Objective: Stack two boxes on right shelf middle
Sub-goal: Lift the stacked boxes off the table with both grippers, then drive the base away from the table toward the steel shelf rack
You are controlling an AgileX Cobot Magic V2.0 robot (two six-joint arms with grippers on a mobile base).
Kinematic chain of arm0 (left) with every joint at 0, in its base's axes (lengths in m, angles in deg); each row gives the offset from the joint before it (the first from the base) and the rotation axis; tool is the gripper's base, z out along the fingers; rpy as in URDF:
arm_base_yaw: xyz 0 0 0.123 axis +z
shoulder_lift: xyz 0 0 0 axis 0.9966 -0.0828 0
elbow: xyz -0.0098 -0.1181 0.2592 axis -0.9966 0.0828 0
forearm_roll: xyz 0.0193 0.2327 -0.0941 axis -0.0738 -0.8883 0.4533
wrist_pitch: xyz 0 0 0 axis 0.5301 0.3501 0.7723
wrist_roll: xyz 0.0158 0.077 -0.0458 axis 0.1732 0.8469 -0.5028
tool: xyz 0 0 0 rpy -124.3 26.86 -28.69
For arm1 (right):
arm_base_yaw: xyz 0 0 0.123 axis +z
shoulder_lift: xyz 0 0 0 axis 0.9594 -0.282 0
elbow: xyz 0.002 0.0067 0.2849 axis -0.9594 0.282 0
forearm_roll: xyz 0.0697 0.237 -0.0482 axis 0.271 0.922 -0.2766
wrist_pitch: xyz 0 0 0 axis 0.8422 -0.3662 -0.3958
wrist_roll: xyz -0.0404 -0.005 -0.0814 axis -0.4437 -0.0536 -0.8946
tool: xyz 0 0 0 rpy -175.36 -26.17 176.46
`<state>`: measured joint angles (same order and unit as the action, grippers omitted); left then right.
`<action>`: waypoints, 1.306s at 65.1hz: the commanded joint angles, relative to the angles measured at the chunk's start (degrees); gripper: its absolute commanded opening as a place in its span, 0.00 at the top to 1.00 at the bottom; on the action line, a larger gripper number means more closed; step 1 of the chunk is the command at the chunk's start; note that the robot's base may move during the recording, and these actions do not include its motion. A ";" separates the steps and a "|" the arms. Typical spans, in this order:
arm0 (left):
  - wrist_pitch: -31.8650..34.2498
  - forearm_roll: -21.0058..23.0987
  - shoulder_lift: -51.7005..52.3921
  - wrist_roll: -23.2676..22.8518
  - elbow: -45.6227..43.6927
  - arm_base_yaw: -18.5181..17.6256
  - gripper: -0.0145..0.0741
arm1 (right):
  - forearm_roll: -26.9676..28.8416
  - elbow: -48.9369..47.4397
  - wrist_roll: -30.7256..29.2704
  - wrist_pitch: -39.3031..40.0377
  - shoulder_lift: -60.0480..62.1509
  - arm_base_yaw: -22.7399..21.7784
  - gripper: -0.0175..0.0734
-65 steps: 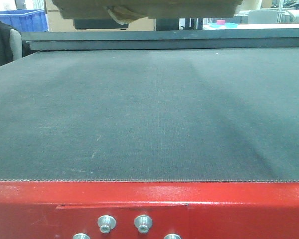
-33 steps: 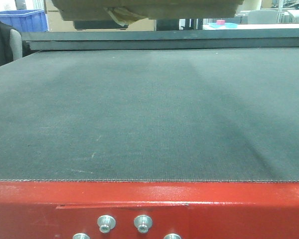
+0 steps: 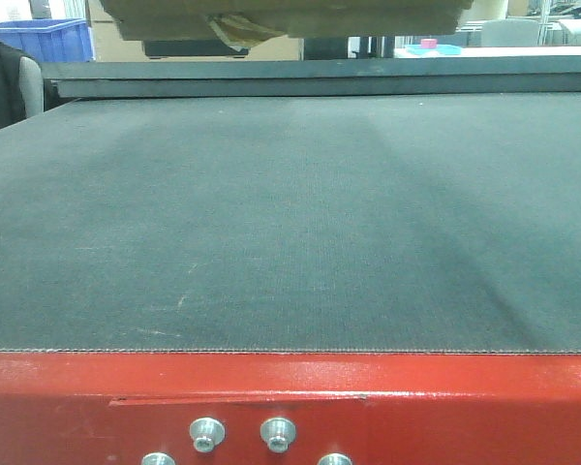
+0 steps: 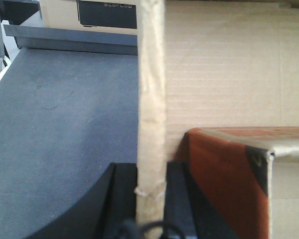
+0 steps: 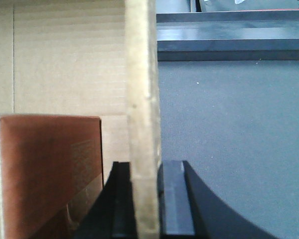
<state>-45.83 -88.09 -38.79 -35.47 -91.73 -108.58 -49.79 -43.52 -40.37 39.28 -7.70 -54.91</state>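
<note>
Closest in, the table (image 3: pixel 290 242) shows its red front edge (image 3: pixel 465 397) and four bolts (image 3: pixel 205 433), with the dark belt running back from there. Above the table's far end hangs the box (image 3: pixel 290 15). Only its underside is in view, with a torn strip of tape (image 3: pixel 234 29) dangling from it.

Both arms carry the box by its side walls. The left gripper (image 4: pixel 150 191) has its fingers (image 4: pixel 120 199) pinching one thin cardboard wall, and the right gripper (image 5: pixel 144 199) has its fingers (image 5: pixel 172 199) pinching the opposite wall. Inside the box, a smaller reddish-brown carton (image 4: pixel 224 174) sits close to the inner face.

Each hold is on a single thin edge, so the main risk is that a wall bends, tears or slides out of the fingers. If the arms move unevenly, the box will likely twist and strain one grip more than the other. The inner carton adds weight and may slide, tipping the load to one side. The hanging tape suggests a weak bottom seam that could open. A low swing could also clip the table's far rail (image 3: pixel 320 85).

Beyond the table's far left corner stands a blue bin (image 3: pixel 53 39). The shelf is in no view, so clearance there cannot be judged.
</note>
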 commanded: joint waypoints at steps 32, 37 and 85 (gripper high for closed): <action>1.40 -0.82 0.48 -0.59 -0.56 0.39 0.96 | -1.76 -0.77 0.31 3.33 0.70 -0.31 0.98; 1.40 -0.82 0.48 -0.59 -0.56 0.39 0.96 | -1.76 -0.77 0.31 3.33 0.70 -0.31 0.98; 1.40 -0.82 0.48 -0.59 -0.56 0.39 0.96 | -1.76 -0.77 0.31 3.44 0.70 -0.31 0.98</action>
<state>-46.16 -88.09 -38.90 -35.59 -91.73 -108.58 -49.79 -43.52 -40.27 39.28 -7.83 -54.91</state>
